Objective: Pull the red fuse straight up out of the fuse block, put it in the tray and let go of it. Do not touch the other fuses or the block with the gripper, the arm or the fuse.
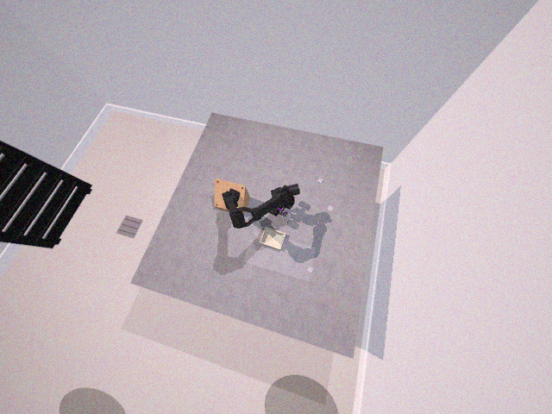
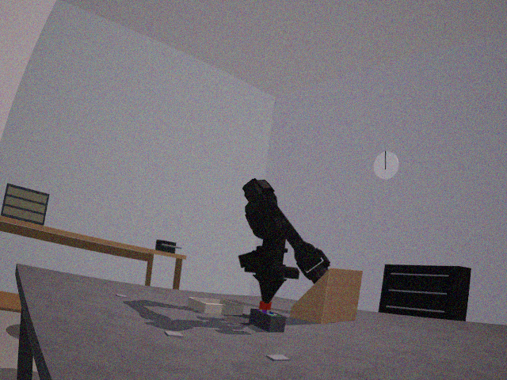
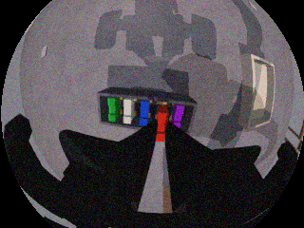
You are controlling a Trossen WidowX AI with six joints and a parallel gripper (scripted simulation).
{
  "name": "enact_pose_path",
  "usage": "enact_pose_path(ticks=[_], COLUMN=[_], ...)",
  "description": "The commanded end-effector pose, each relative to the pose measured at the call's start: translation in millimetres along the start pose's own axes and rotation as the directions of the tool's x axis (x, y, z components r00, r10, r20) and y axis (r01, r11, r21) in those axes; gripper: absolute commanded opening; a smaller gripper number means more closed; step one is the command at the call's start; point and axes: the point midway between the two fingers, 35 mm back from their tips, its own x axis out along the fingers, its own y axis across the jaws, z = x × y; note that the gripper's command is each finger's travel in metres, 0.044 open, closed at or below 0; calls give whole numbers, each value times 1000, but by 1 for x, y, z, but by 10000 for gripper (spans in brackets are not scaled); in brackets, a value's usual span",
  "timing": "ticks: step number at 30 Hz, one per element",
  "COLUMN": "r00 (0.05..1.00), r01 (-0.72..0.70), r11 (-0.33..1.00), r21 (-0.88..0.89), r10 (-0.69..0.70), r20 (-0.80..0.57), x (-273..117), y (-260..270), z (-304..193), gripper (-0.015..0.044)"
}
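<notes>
My gripper (image 2: 265,302) (image 3: 161,125) is shut on the red fuse (image 2: 264,305) (image 3: 161,124) and holds it upright over its place in the fuse block (image 2: 267,322) (image 3: 121,92). The red fuse stands higher than the others; whether its lower end is clear of the block I cannot tell. In the wrist view the green fuse (image 3: 113,110), white fuse (image 3: 127,113), blue fuse (image 3: 143,114) and purple fuse (image 3: 179,115) sit in the block. Blue and purple are on either side of the red one. The pale tray (image 1: 270,245) (image 2: 213,309) (image 3: 274,87) stands apart, to the right in the wrist view.
An orange-brown wedge-shaped stand (image 1: 220,192) (image 2: 342,296) is under the arm's base. Small pale flat squares lie on the table, one (image 2: 277,357) at the front in the exterior view and another (image 2: 173,333) farther left. The arm's shadows fall around the tray.
</notes>
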Motion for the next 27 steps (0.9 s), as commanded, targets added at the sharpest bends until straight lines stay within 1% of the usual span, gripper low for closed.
enact_pose_path(ticks=[1, 17, 27], r00=[1000, 1000, 1000], r01=[-4, -3, -3], r11=[1000, 1000, 1000], r21=[7, 6, 5], r10=[4, 3, 3], r20=[-2, -2, -2], x=[-3, -10, -26], y=[0, 0, 0], z=[0, 0, 0], gripper=[0, 0, 0])
